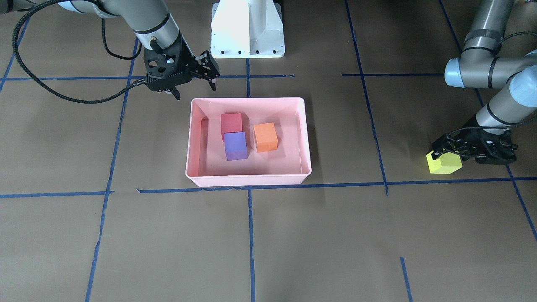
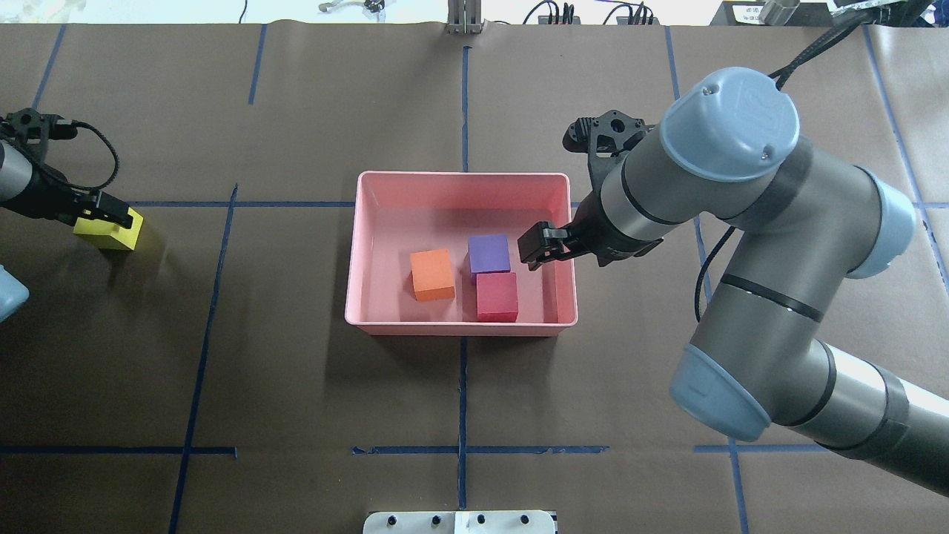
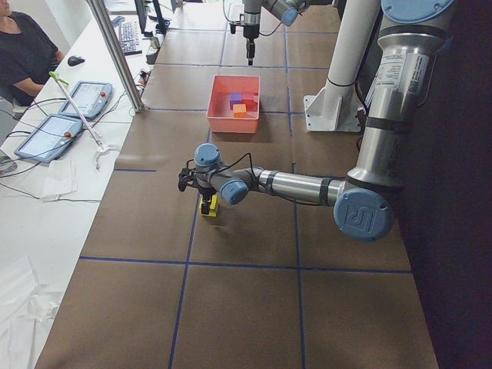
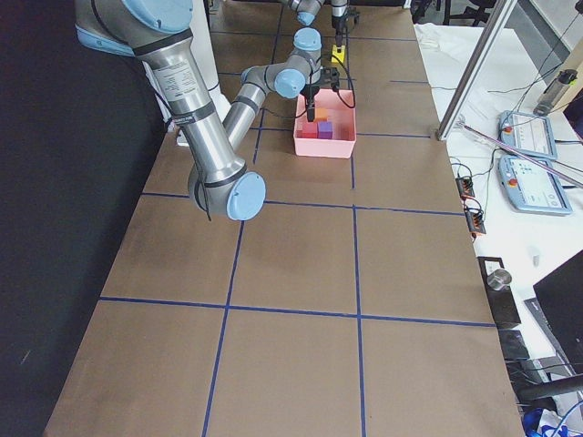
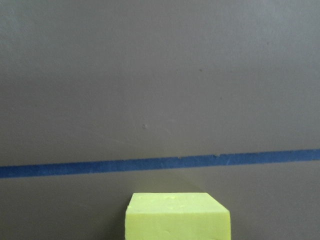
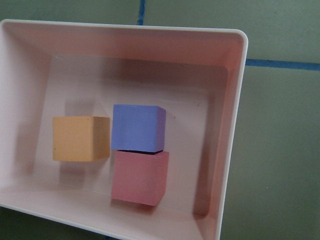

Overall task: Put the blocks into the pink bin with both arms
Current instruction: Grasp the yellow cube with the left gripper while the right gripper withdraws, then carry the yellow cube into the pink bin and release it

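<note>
You see the pink bin [image 2: 460,175] mid-tabletop [image 2: 296,386] holding three blocks: the red block [image 2: 496,296] and purple block [image 2: 488,254] touching, the orange block [image 2: 432,274] just beside them. The yellow-green block [image 2: 111,231] sits well apart, under the left hand [image 2: 100,211], whose fingers straddle it; you cannot tell whether they grip. The right hand [image 1: 195,92] hangs by the bin's edge, fingers spread, empty.

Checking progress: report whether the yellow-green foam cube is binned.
Out: the yellow-green foam cube is well apart from the light-pink plastic tray.
</note>
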Available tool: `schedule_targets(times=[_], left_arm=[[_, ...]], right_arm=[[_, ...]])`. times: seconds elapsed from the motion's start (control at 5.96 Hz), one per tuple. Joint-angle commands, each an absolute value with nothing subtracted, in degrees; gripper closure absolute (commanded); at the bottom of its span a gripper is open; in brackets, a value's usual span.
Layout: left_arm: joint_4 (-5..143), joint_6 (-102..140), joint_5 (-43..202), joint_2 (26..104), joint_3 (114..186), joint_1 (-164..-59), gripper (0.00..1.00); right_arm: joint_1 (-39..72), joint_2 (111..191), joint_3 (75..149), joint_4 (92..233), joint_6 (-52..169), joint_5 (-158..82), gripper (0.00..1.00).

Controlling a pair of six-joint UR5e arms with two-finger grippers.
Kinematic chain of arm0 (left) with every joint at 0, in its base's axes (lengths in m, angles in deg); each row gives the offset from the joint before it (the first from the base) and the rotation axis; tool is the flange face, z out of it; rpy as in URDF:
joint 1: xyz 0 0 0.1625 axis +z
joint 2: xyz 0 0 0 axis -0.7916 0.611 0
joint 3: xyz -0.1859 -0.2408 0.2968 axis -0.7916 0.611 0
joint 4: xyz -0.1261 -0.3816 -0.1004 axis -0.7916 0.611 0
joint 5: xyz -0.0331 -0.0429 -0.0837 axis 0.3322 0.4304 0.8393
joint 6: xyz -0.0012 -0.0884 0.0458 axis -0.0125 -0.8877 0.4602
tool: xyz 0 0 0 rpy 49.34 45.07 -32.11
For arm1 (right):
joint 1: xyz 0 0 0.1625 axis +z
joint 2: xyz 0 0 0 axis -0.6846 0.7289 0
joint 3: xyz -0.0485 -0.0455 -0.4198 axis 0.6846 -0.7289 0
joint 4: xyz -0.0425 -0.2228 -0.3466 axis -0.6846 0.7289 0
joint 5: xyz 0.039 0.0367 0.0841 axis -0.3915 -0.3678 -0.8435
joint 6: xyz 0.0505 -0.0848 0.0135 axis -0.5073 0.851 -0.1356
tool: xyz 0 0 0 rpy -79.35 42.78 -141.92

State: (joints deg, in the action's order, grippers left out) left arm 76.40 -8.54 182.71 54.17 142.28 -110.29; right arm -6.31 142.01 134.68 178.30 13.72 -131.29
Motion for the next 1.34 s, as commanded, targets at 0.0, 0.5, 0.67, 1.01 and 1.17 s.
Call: schedule_targets(times=[0.0, 0.5, 0.67, 1.01, 1.17], left_arm=[[76.5, -8.3, 182.8, 56.2, 139.6, -107.9, 0.6], [75.6, -18.0, 187.2, 59.7, 151.1, -109.3, 1.0], [75.7, -29.9, 187.3, 67.2, 152.6, -108.4, 1.0], [75.6, -50.3, 178.3, 79.6, 152.7, -95.9, 0.98], [74.7, -52.7, 171.3, 81.3, 153.6, -90.2, 0.95]], right_arm=[[-5.6, 147.5, 139.8, 178.3, 13.8, -131.7, 0.0], [-3.5, 150.6, 141.3, 178.3, 14.6, -131.8, 0.0], [-2.4, 152.7, 142.3, 178.3, 14.8, -131.9, 0.0], [-1.2, 154.6, 142.2, 178.1, 15.1, -131.9, 0.0], [-1.2, 154.6, 142.2, 178.1, 15.1, -131.9, 0.0]])
